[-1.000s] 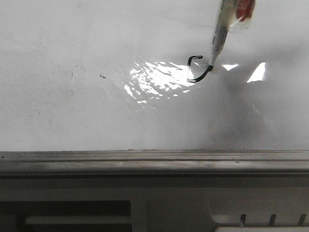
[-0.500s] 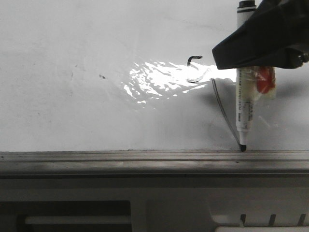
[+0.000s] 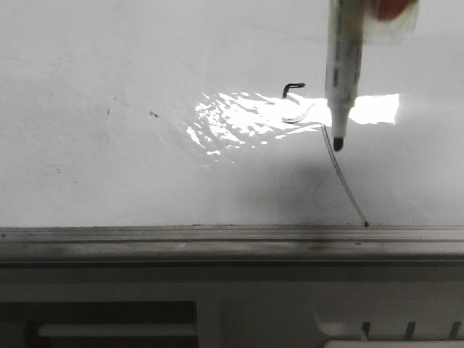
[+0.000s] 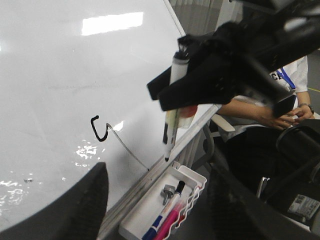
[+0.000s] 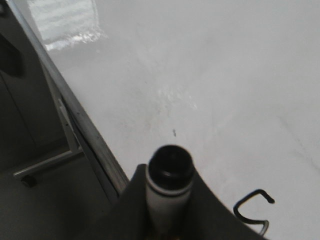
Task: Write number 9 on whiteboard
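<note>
Front view, marker (image 3: 342, 72) upright, tip lifted off the whiteboard (image 3: 109, 167), the number 9 (image 3: 319, 138) hooked beside glare, tail slanting to the edge rail (image 3: 217, 233); left wrist view, right gripper (image 4: 200, 82) pinched the marker above a pen tray (image 4: 167, 210), left gripper's state could not be told; right wrist view, marker end between the closed fingers (image 5: 135, 210).

R arm (image 4: 220, 75) w/ marker (image 4: 171, 120) near whiteboard (image 4: 60, 65)

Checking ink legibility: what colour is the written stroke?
Black, the number 9 shows clearest in the left wrist view.

One whiteboard (image 3: 109, 167), several markers (image 3: 342, 65), one tray (image 4: 150, 217).
</note>
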{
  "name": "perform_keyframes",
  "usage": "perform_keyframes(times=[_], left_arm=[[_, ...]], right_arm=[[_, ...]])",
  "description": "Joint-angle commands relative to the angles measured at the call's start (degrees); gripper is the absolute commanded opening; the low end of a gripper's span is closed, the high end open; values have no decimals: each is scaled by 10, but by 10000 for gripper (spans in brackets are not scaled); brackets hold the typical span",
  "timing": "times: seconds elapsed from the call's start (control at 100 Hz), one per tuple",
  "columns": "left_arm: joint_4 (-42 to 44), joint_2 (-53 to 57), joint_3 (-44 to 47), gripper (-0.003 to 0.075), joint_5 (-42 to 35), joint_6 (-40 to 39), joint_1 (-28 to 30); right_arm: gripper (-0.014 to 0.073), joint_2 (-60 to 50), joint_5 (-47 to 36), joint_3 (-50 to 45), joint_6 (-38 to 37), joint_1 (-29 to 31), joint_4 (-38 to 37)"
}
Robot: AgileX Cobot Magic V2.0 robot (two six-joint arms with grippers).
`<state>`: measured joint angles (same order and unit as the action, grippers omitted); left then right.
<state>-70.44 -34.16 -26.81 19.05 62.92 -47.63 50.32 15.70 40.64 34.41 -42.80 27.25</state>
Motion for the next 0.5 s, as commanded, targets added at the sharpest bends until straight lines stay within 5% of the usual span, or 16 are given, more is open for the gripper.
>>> perform_keyframes(times=[0.0, 0.12, 0.34, 0.49], left_arm=[[-22, -32, -16, 400, 14, -4, -1], [-39, -96, -22, 400, 61, 24, -1], [-190, -201, -48, 400, 160, 263, -1], [-255, -262, -67, 400, 223, 340, -1]], right_arm=[[-60, -13, 5, 38, 6, -13, -3], [-60, -13, 40, 44, 6, -31, -1], [-70, -10, 61, 44, 6, -71, -1], [-77, -10, 58, 44, 6, -105, 17]])
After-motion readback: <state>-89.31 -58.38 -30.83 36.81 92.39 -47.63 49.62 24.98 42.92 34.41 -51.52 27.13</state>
